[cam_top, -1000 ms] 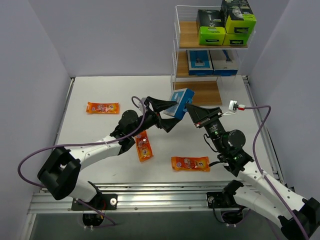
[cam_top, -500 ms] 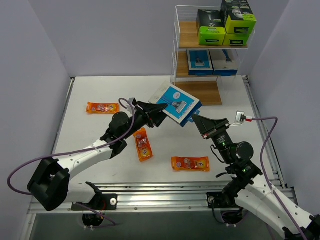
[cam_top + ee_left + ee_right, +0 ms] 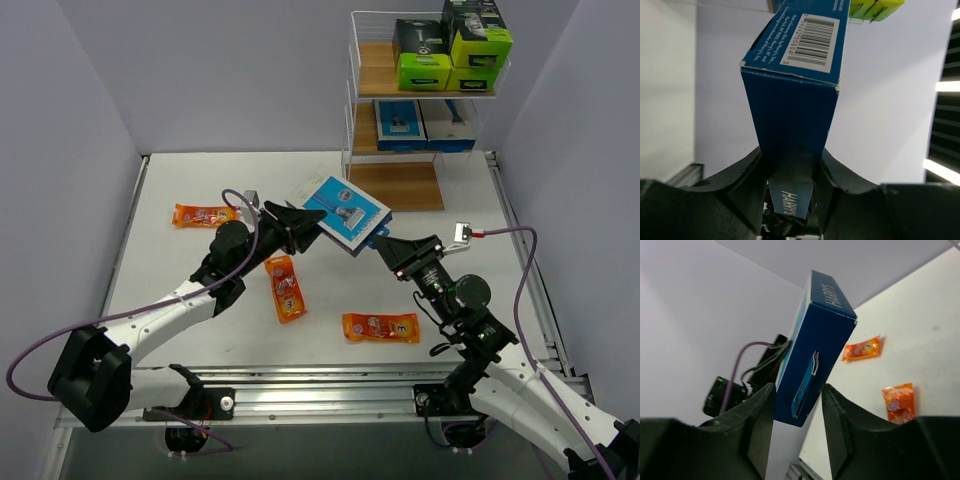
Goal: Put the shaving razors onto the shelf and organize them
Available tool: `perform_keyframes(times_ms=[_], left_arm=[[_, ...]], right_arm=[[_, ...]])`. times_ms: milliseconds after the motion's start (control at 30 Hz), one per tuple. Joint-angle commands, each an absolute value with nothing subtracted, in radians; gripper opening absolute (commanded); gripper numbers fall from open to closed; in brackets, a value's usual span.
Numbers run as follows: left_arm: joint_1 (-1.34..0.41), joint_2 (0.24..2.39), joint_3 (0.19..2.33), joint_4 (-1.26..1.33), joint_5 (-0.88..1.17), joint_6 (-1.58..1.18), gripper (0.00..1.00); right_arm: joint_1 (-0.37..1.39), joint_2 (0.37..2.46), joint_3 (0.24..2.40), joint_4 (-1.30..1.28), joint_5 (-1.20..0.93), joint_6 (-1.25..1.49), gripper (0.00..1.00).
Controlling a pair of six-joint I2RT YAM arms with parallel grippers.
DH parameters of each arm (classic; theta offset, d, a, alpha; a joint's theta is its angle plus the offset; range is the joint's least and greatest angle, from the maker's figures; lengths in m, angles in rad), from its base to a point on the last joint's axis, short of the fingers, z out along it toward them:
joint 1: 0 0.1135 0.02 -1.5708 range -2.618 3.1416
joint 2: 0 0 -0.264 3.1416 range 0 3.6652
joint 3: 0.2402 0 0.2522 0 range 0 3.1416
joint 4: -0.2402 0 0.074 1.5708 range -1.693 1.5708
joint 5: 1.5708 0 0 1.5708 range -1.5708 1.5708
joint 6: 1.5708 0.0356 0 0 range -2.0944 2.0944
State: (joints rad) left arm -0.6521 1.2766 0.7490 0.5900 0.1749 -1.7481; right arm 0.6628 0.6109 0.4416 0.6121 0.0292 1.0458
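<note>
You have an orange packet (image 3: 205, 215) lying flat at the far left of the white table (image 3: 180, 180), a second packet (image 3: 287, 289) nearer the middle and a third packet (image 3: 380, 327) toward the front edge. Your left gripper (image 3: 308, 224) is clamped on the blue razor box (image 3: 347, 212), which is held tilted above the table. Your right gripper (image 3: 384, 246) straddles the box's other end, but whether it is gripping cannot be confirmed. At the right, the shelf (image 3: 400, 186) carries black-and-lime boxes (image 3: 448, 48) on top and blue razor boxes on the middle tier.
</note>
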Motion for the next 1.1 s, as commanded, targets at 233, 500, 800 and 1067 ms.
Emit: perform_keyframes(times_ms=[233, 500, 800, 1067], left_arm=[[-0.528, 1.097, 0.873, 0.298, 0.187, -1.361, 0.22], [-0.525, 1.124, 0.861, 0.334, 0.227, -1.393, 0.23], [-0.528, 1.135, 0.854, 0.374, 0.258, -1.414, 0.23], [-0.535, 1.158, 0.841, 0.410, 0.290, -1.443, 0.23]], right_arm=[[0.672, 0.577, 0.503, 0.518, 0.018, 1.043, 0.61], [0.676, 0.660, 0.523, 0.569, -0.052, 1.052, 0.65], [0.684, 0.733, 0.534, 0.630, -0.064, 1.046, 0.66], [0.693, 0.811, 0.532, 0.755, -0.087, 1.069, 0.66]])
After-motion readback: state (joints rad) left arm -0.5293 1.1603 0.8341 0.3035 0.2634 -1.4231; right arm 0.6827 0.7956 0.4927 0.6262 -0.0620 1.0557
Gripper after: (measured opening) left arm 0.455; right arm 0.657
